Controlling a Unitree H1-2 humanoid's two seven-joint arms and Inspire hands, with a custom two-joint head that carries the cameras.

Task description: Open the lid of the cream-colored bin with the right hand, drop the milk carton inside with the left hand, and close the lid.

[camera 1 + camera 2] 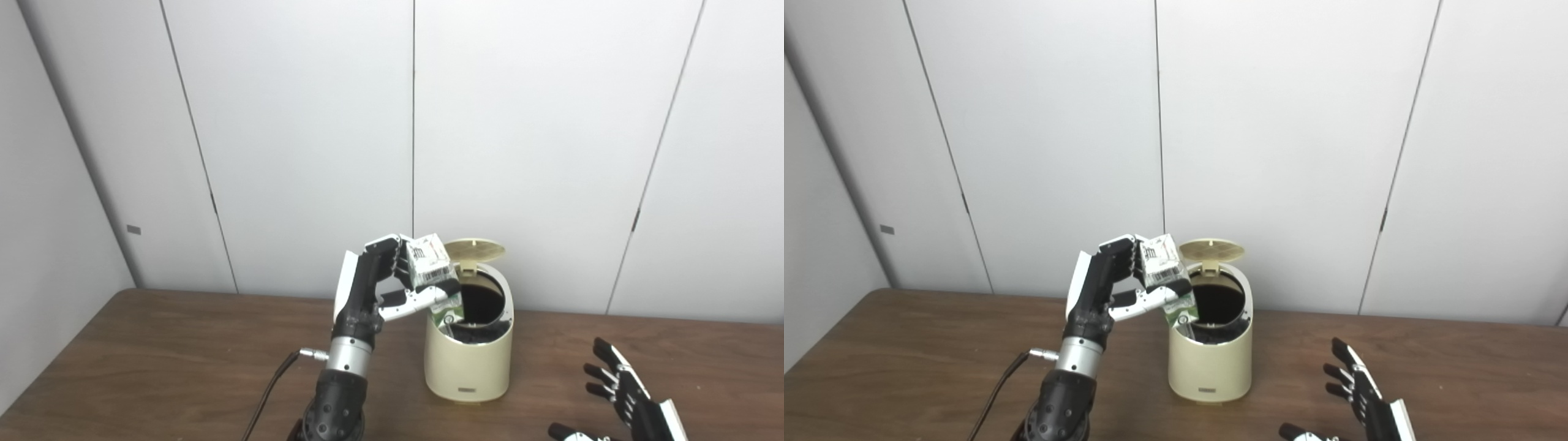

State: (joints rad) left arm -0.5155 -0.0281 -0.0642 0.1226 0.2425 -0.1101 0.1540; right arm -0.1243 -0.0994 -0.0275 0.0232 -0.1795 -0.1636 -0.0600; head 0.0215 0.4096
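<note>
White panelled wall behind a brown wood counter (153, 355); cream-colored bin (468, 361) stands mid-counter, lid (474, 248) tipped up at the back. Left hand (383, 288) pinches the milk carton (436, 278) – tilted, its lower end inside the bin's mouth. Right hand (625, 392) spread, empty, low at the bin's right – well apart.

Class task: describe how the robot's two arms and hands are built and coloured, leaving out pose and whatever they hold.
Left robot hand: black fingers, white back plate and white thumb shell, silver wrist collar, black forearm, a black cable plugged in at the wrist. Right robot hand: black fingers with white trim.
</note>
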